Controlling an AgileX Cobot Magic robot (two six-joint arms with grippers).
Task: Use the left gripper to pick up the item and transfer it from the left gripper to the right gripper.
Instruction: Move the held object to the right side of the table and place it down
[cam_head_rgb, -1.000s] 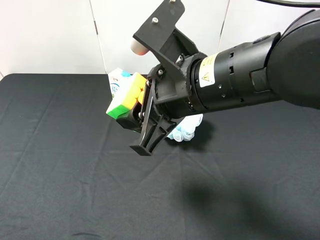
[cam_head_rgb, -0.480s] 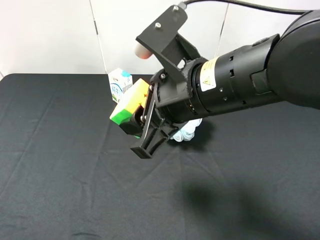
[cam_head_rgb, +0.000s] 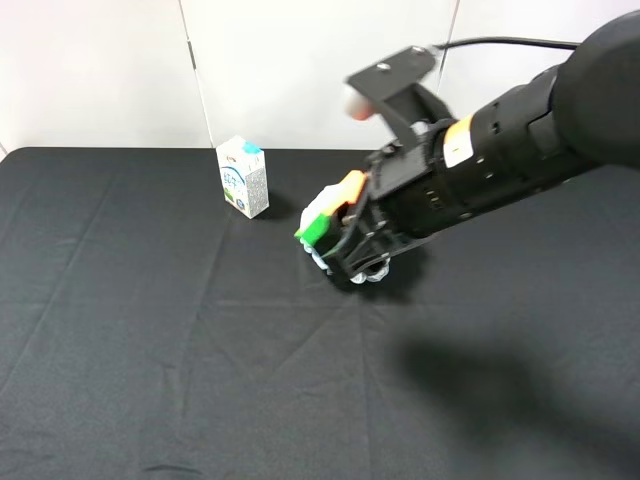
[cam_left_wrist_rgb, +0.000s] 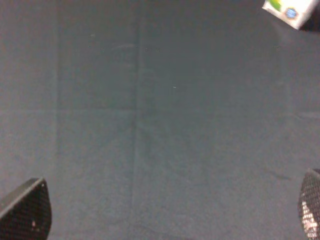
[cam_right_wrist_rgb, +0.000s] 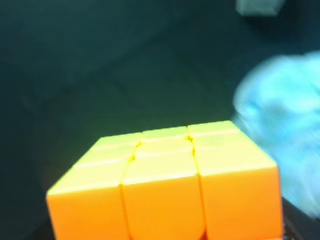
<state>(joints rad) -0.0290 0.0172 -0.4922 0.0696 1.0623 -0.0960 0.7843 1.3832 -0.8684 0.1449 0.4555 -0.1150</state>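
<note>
The puzzle cube (cam_head_rgb: 327, 212) shows green and orange faces and is held above the black table in my right gripper (cam_head_rgb: 338, 243), on the bulky black arm with the yellow label. In the right wrist view the cube (cam_right_wrist_rgb: 165, 195) fills the lower frame, orange toward the camera and yellow on top. My left gripper (cam_left_wrist_rgb: 167, 212) is open and empty over bare cloth, with only its two mesh-patterned fingertips (cam_left_wrist_rgb: 25, 212) showing at the frame's corners. The left arm is out of the exterior high view.
A white-and-blue milk carton (cam_head_rgb: 243, 177) stands upright at the back of the black table (cam_head_rgb: 150, 350); it also shows in the left wrist view (cam_left_wrist_rgb: 289, 10). A light-blue bath pouf (cam_head_rgb: 376, 270) lies under the right gripper, blurred in the right wrist view (cam_right_wrist_rgb: 280, 150).
The right arm has swung right and down with the cube in its grip. It now sits over the pouf, and the milk carton is fully uncovered.
</note>
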